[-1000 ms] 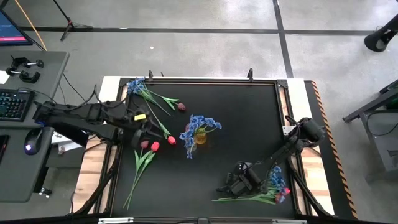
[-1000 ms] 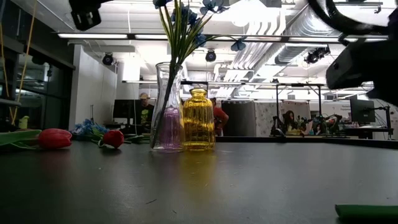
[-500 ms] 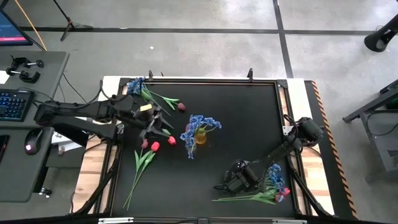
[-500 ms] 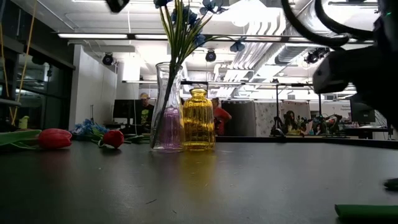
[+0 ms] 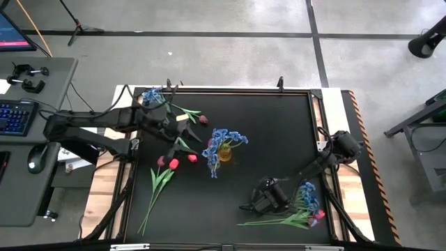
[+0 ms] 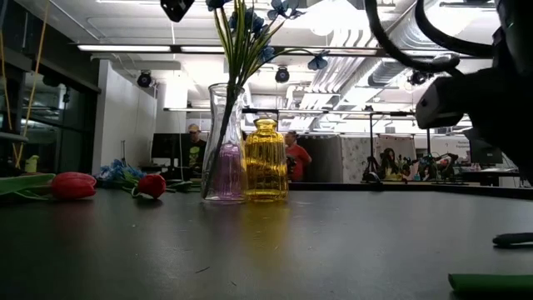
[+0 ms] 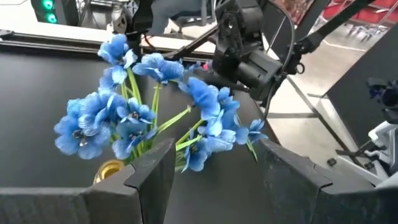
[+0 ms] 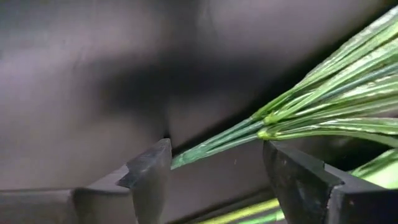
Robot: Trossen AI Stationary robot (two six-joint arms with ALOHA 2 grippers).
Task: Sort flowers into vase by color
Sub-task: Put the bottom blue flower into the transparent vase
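Observation:
A clear vase (image 6: pixel 223 150) holding blue blossoms (image 5: pixel 224 138) stands beside a yellow vase (image 6: pixel 265 160) mid-table. My left gripper (image 5: pixel 182 131) hovers open, left of the vases, and looks at the blossoms (image 7: pixel 149 112). My right gripper (image 5: pixel 249 207) points down, open, at the near right. Its fingers stand on either side of the green stems (image 8: pixel 217 146) of a bunch lying flat with blue blossoms (image 5: pixel 309 199) and tulips (image 5: pixel 317 217). Red tulips (image 5: pixel 171 162) lie at the left. More blue blossoms (image 5: pixel 152 96) and a maroon tulip (image 5: pixel 203 119) lie at the far left.
The black table top has a raised frame (image 5: pixel 209 89) around it. A desk with a keyboard (image 5: pixel 14 115) stands to the left of the table. People sit in the room beyond the far edge (image 6: pixel 293 158).
My left gripper has risen and gone toward the far edge and the vases, rolling about its own axis as it went. It has stayed open. The flowers and vases have kept their places.

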